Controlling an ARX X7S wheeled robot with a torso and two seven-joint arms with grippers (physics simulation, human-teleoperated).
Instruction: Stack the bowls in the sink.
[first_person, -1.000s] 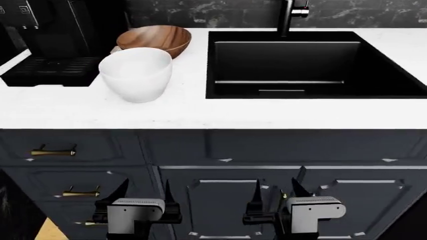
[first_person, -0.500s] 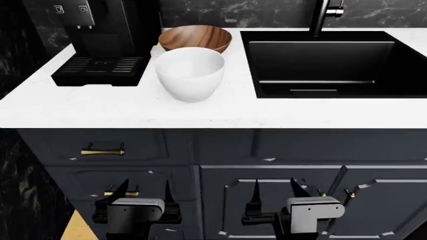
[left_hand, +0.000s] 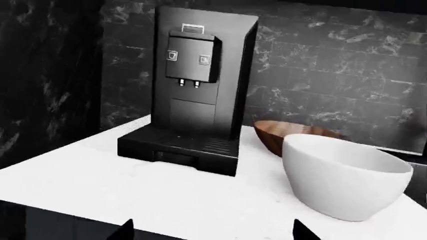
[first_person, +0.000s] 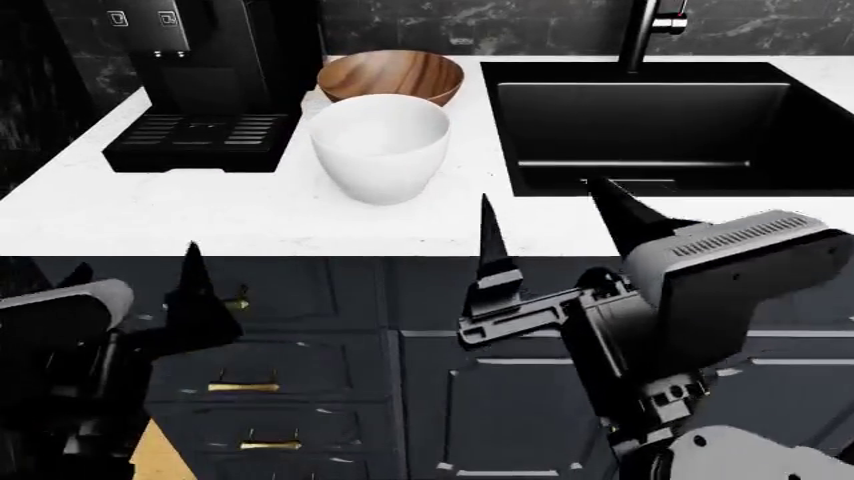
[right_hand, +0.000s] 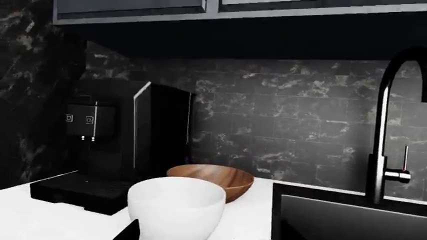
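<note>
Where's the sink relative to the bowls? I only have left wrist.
Observer: Head view shows the black sink to the robot's right of the wooden bowl and the white bowl, set in the same counter.
Operator: Faucet?
Observer: A tall dark faucet stands at the sink's back edge.
Operator: Right hand?
Observer: The right hand is open and holds nothing. It is at the counter's front edge, in front of the sink's near-left corner.

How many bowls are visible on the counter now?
2. The white bowl stands on the white countertop left of the sink; the wooden bowl sits just behind it, beside the coffee machine. None appears hidden.
</note>
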